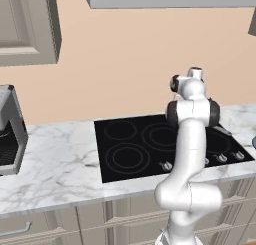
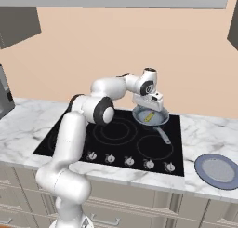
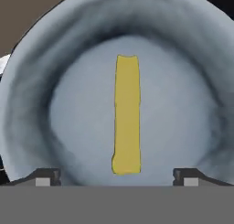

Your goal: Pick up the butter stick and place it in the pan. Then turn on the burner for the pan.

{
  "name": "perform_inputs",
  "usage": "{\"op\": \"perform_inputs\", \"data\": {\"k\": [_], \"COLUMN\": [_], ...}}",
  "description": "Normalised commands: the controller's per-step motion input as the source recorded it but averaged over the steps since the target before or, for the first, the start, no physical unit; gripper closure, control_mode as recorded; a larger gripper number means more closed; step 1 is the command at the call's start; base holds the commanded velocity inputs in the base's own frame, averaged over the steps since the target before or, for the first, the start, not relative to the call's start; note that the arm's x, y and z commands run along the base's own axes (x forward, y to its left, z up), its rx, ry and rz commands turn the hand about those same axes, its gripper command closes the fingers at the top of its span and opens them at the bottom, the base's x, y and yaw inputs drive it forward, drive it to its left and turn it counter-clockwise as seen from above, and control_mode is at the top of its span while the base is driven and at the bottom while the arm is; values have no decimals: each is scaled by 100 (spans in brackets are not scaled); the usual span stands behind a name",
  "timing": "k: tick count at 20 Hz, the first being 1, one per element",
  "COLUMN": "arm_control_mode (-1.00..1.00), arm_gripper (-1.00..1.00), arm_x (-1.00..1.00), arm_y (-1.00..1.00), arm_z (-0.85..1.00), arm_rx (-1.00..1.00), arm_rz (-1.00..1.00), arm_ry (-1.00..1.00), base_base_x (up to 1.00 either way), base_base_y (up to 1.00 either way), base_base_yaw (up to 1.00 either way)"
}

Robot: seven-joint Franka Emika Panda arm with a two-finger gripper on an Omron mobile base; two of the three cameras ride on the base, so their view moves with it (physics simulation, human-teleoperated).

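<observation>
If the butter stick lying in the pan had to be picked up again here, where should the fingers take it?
Grip the butter stick across its narrow width near mid-length, coming straight down from above. It lies flat on the pan floor, long and thin, with both long sides clear. The open gripper is above the pan.

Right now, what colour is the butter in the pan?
Yellow butter stick, clearest in the hand view.

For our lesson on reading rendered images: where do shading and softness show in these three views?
Hand view: the pan has dark soft shading round its inner wall, and the butter stick looks flat and slightly blurred at its edges. Right base view: the pan is small but clear. Left base view: even light, no glare on the cooktop.
</observation>
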Motion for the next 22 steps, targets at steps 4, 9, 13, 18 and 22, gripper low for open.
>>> {"op": "perform_inputs", "data": {"k": [4, 9, 13, 18, 22], "arm_control_mode": [-100, -100, -100, -100, -100], "arm_gripper": [-100, -100, -100, -100, -100], "arm_x": [-84, -91, -79, -85, -88], "arm_y": [37, 12, 0, -16, -28], "arm_z": [14, 15, 34, 27, 18], "arm_rx": [-12, -8, 0, 2, 5], "arm_rz": [0, 0, 0, -1, -1], "arm_ry": [-21, -12, -1, 0, 3], "base_base_x": [0, 0, 0, 0, 0], "base_base_y": [0, 0, 0, 0, 0], "base_base_yaw": [0, 0, 0, 0, 0]}}
